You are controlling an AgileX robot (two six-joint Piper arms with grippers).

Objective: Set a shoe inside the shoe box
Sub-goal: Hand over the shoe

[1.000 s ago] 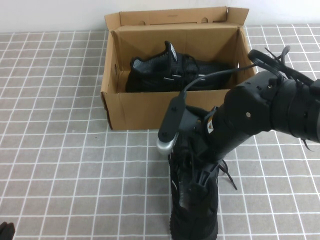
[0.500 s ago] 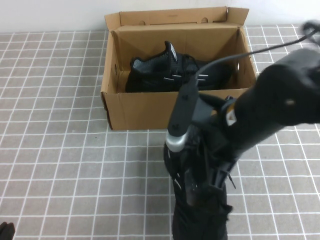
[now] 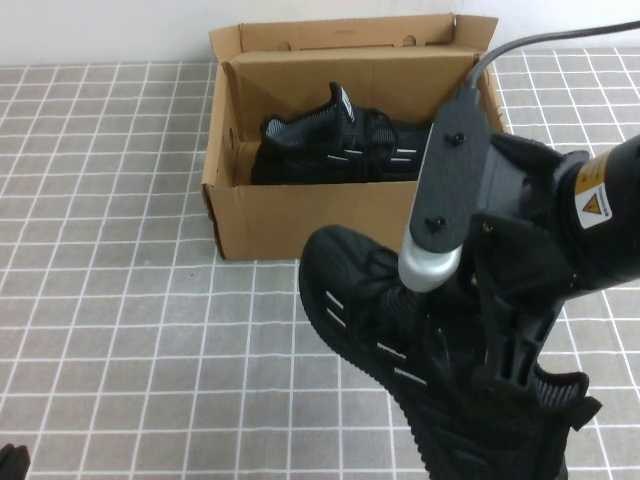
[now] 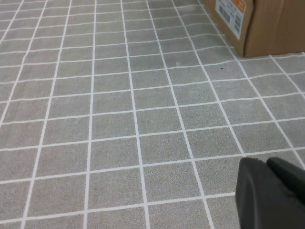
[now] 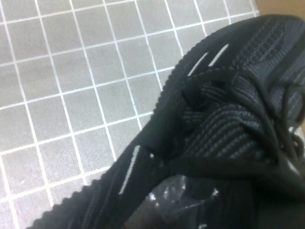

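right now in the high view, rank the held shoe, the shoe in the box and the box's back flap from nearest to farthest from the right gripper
1. The shoe, gripped by the right gripper, near right.
2. The other shoe, inside the shoe box, beyond it.
3. The back flap, farthest, by the wall.

The left gripper sits parked at the near left.

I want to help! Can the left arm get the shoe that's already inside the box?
Probably, but it would have to reach over. The left hand is parked low by the table's near left corner, far from the shoe box; the right hand holds the shoe nearer it.
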